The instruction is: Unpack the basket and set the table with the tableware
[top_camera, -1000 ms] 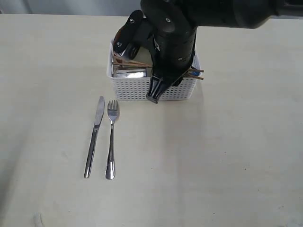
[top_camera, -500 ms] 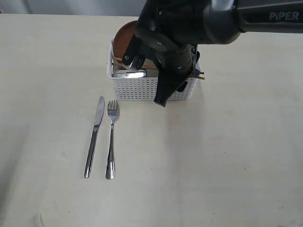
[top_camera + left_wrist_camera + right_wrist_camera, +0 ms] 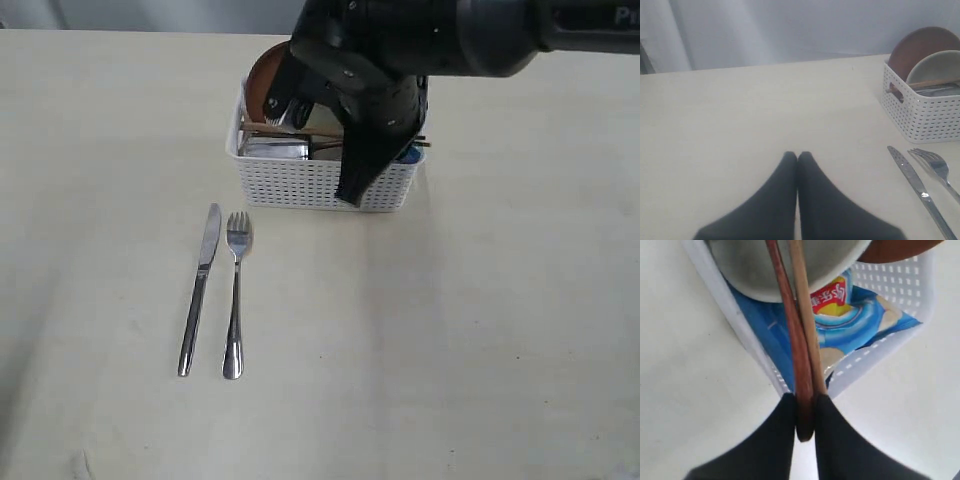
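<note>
The pale table (image 3: 480,330) fills the exterior view. The black right arm (image 3: 400,40) reaches in from the far right and hangs over the white lattice basket (image 3: 290,185), which stands at the far middle of the table.

A brown plate (image 3: 262,80) stands on edge at the basket's far left end. An off-white bowl (image 3: 935,62) leans just in front of it. A blue snack packet (image 3: 860,315) lies at the right end of the basket. A steel cup (image 3: 272,150) lies on its side against the near left wall.

Near and left of the basket, a knife (image 3: 200,290) and fork (image 3: 235,295) lie side by side on the table. The knife is on the left and both handles point toward the near edge.

Two wooden chopsticks (image 3: 800,340) lie across the top of the basket, with their ends past its right wall. The right gripper (image 3: 805,399) is clenched on those ends, one finger on each side of the pair.

The left gripper (image 3: 797,155) is clenched on nothing, its fingers pressed together above bare table well to the left of the basket.
</note>
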Controlling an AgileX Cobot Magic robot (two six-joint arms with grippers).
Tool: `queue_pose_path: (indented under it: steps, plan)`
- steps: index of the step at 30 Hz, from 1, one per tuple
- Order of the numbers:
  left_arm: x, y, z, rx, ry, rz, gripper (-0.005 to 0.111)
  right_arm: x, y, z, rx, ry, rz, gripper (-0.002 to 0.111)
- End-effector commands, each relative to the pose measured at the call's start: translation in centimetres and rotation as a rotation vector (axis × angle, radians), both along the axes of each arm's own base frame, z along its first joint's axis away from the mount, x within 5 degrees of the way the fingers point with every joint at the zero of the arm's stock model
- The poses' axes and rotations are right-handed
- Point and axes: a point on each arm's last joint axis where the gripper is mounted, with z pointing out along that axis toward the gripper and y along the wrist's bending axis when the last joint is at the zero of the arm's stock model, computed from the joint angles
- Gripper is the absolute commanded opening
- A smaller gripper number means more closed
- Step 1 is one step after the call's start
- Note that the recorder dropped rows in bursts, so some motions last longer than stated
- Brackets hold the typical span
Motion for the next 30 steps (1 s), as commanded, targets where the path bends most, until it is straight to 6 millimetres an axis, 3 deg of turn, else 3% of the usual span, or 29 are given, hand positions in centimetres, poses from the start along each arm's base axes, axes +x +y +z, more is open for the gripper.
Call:
queue_pose_path:
  steps: [1, 11, 16, 22, 30]
  plan:
    - [0.0, 0.0, 0.1, -0.004, -0.013, 0.002, 0.000, -0.3, -0.8, 2.3, 0.007, -0.045, 0.002, 0.000]
    - [0.0, 0.0, 0.1, -0.004, -0.013, 0.002, 0.000, -0.8, -2.4, 3.3, -0.130, -0.027, -0.053, 0.000]
    - [0.0, 0.0, 0.1, -0.004, -0.013, 0.002, 0.000, -0.2, -2.7, 3.9, -0.201, -0.101, -0.025, 0.000]
    - [0.0, 0.0, 0.1, -0.004, -0.013, 0.002, 0.000, -0.3, -3.0, 4.9, -0.197, -0.135, -0.021, 0.000]
    - [0.0, 0.0, 0.1, -0.004, -0.013, 0.002, 0.000, -1.7, -4.5, 9.1, -0.083, -0.224, -0.064, 0.000]
